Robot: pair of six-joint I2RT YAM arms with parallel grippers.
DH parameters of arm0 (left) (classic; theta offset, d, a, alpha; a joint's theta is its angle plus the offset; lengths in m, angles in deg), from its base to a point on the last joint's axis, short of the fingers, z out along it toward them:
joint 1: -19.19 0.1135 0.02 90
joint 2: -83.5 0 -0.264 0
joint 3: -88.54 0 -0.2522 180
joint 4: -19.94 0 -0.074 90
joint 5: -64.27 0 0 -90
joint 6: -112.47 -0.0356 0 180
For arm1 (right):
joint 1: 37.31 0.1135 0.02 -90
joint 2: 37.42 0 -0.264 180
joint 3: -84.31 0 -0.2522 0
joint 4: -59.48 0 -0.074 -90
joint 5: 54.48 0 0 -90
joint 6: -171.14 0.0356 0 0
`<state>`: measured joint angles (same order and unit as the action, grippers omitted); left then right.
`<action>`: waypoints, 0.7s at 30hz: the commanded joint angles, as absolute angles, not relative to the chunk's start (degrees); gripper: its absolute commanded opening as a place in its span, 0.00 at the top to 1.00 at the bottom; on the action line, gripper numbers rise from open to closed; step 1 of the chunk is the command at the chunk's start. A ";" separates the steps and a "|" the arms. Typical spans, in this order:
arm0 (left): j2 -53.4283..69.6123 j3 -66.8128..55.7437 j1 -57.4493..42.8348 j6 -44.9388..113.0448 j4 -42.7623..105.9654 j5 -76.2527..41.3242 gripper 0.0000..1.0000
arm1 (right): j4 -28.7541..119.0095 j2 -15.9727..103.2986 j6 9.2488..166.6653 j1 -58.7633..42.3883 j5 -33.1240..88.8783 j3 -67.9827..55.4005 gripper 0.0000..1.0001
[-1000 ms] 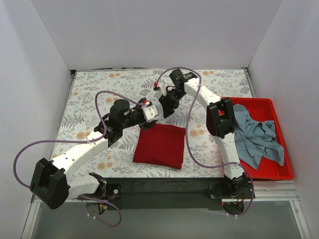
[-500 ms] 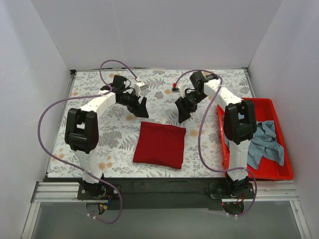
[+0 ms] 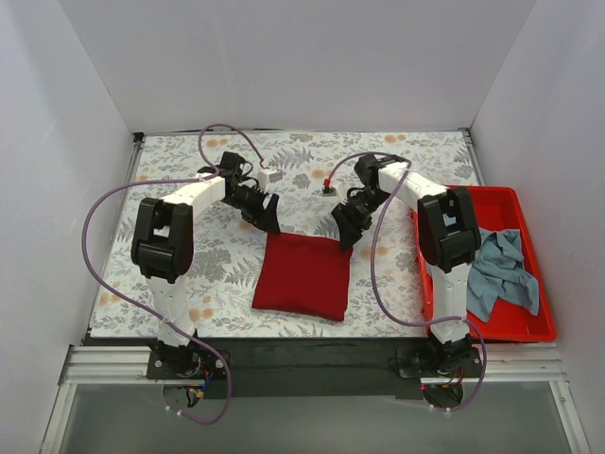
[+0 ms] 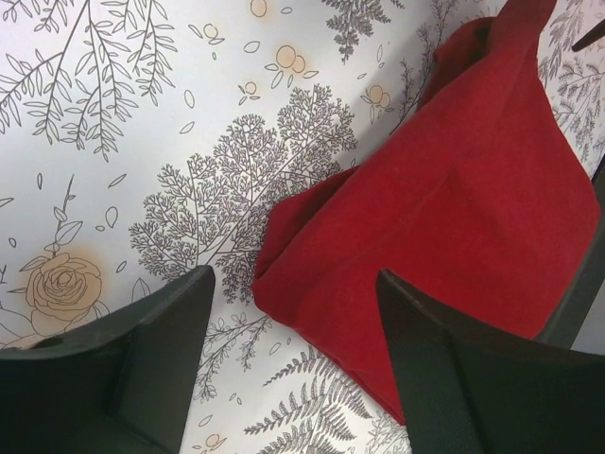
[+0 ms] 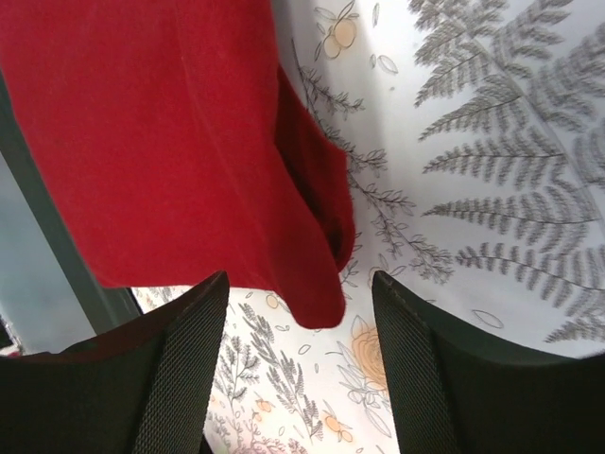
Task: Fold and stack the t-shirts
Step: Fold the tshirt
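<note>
Dark red t-shirt [image 3: 302,276] lies folded; with left claw [image 3: 269,219] and right claw [image 3: 342,232] agape at its far corners, I'd pinch next.

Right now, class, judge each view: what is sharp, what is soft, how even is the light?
Top view: even light, sharp throughout, no glare on the red shirt. Left wrist: shirt and leaf print crisp, near fingers dark and softer. Right wrist: crisp, fingers textured.

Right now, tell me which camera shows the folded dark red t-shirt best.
The top external view: the whole dark red t-shirt lies there as a folded rectangle. The left wrist view shows only part of it up close; the right wrist view, too, only part.
</note>
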<state>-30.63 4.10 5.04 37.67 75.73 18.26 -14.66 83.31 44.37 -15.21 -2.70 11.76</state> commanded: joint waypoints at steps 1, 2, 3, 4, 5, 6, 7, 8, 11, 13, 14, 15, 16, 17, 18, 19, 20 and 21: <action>-30.23 3.25 4.87 37.06 76.51 18.74 0.37 | -15.63 83.08 42.12 -14.20 -2.54 10.54 0.32; -30.23 2.90 4.95 37.06 76.51 18.83 0.39 | -15.62 83.17 42.03 -14.11 -2.28 10.45 0.34; -30.15 2.54 4.95 36.98 76.51 19.01 0.40 | -15.54 83.17 42.03 -14.20 -1.75 10.36 0.37; -30.14 2.37 4.95 37.06 76.33 19.10 0.41 | -15.62 83.17 41.68 -14.11 -1.57 10.36 0.38; -30.14 2.19 4.95 37.06 76.25 19.10 0.41 | -15.62 83.17 41.68 -14.20 -1.40 10.36 0.40; -30.23 1.75 4.95 37.24 76.07 19.10 0.39 | -15.54 83.17 41.59 -14.20 -1.05 10.45 0.41; -30.41 1.75 5.04 37.33 75.89 19.01 0.38 | -15.71 83.34 41.59 -14.20 -0.87 10.62 0.42; -30.50 1.58 5.04 37.50 75.54 19.01 0.38 | -15.71 83.43 41.42 -14.11 -0.69 10.62 0.44; -30.50 1.40 5.04 38.12 74.14 19.10 0.48 | -15.71 83.52 41.42 -14.20 -0.34 11.15 0.57; -30.23 1.48 5.30 38.38 73.52 19.54 0.59 | -15.80 83.43 41.59 -14.20 -0.34 11.59 0.69; -29.88 1.57 5.39 38.47 73.52 20.41 0.69 | -16.06 83.26 41.94 -14.20 -0.34 11.85 0.75; -29.53 1.83 6.00 38.47 73.78 20.94 0.87 | -16.50 82.82 42.12 -14.20 -0.17 12.46 0.89; -29.09 1.92 6.36 38.47 73.87 21.29 0.96 | -16.50 82.82 42.12 -14.11 -0.08 12.47 0.95; -27.96 1.84 6.88 38.82 73.96 21.99 1.00 | -17.11 82.03 42.38 -14.20 0.01 12.99 0.99; -27.34 1.66 7.41 38.91 74.05 22.09 1.00 | -17.29 81.59 42.47 -14.20 0.18 13.26 0.99; -26.81 1.57 8.55 39.00 73.96 22.00 1.00 | -17.38 81.06 42.73 -14.20 0.36 13.52 0.99; -26.28 1.23 9.17 38.91 74.05 21.74 1.00 | -17.30 80.10 42.82 -14.29 0.71 14.22 0.99; -25.67 1.05 9.69 38.65 73.96 21.04 1.00 | -17.21 79.92 42.82 -14.29 1.32 14.58 0.99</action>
<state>-30.56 1.43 7.18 38.75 74.59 20.16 -15.82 83.42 42.38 -14.05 0.62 11.48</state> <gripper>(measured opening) 0.031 0.039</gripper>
